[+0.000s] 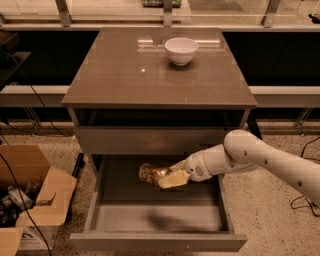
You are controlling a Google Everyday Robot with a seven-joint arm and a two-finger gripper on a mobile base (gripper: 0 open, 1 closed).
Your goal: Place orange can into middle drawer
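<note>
Pale two-finger hand (172, 178) grips a small golden-orange metal can (149, 173) above the open wide grey drawer (155, 242). The can lies sideways, free end pointing left.

A grey cabinet (115, 80) stands mid-room under warm light, a glare spot on its smooth top and its middle drawer (155, 220) pulled open. The gripper (167, 176) hangs low over that drawer. Behind run dark panels (40, 60) above a pale ledge (285, 95), with metal posts (63, 12) of what may be a window frame. The floor (280, 220) is speckled stone. An open cardboard box (30, 170) sits at the left and cables (300, 200) trail at the right
</note>
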